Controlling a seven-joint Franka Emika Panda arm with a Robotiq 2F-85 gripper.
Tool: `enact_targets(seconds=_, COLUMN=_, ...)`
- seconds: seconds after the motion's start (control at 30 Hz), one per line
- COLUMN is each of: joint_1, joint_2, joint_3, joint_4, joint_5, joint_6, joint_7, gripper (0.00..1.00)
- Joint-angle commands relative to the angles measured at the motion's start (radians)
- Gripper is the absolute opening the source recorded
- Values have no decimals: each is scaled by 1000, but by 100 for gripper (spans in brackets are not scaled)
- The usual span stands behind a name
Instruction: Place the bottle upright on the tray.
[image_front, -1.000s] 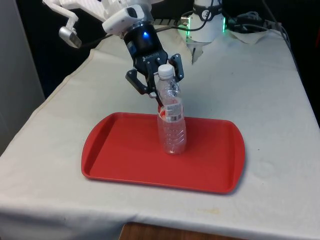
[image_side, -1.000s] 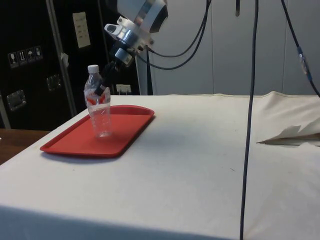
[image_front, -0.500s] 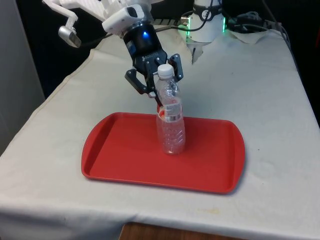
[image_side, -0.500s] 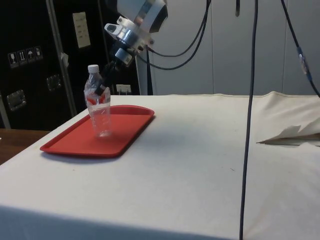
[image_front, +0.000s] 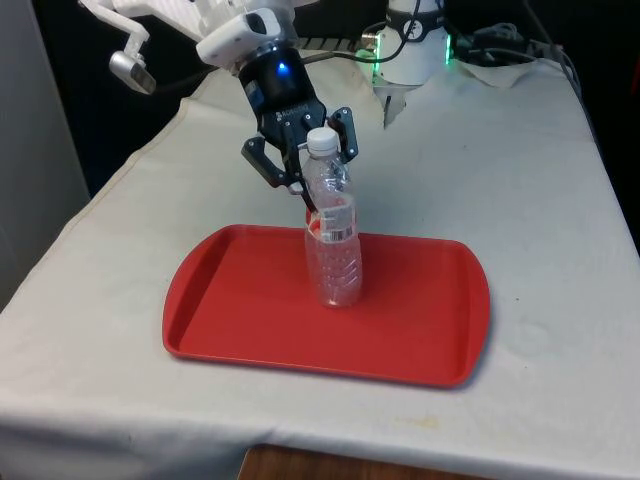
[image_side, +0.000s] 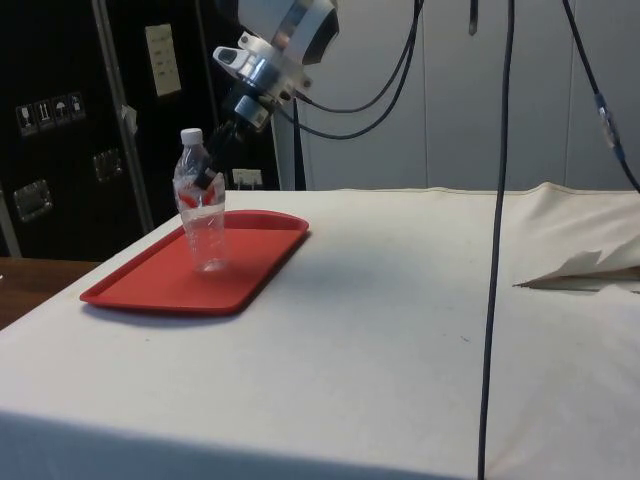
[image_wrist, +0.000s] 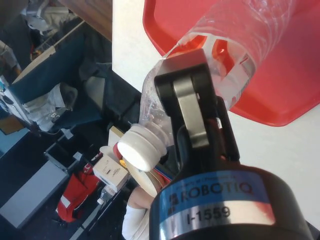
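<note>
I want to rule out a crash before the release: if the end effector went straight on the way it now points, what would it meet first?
Probably the red tray. The end effector angles downward, clamped on the bottle, which stands upright on it. Depth is hard to judge, so the exact contact spot is uncertain.

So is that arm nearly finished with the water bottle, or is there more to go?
Nearly finished. Done: the bottle stands upright with its base on the red tray, as the side view agrees. In hand: the tool is clamped on the bottle just under the shoulder. Left: open the tool and lift away without tipping the bottle.
</note>
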Motion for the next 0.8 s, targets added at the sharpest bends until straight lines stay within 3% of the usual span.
enact_targets(seconds=0.0, joint_1=-1, joint_2=6, joint_3=1, joint_4=4, joint_5=7, joint_6=6, joint_7=-10, gripper=0)
enact_targets(seconds=0.77, joint_1=6, joint_2=7, joint_3=-1, joint_4=0, joint_5=4, joint_6=20, joint_7=-39, gripper=0)
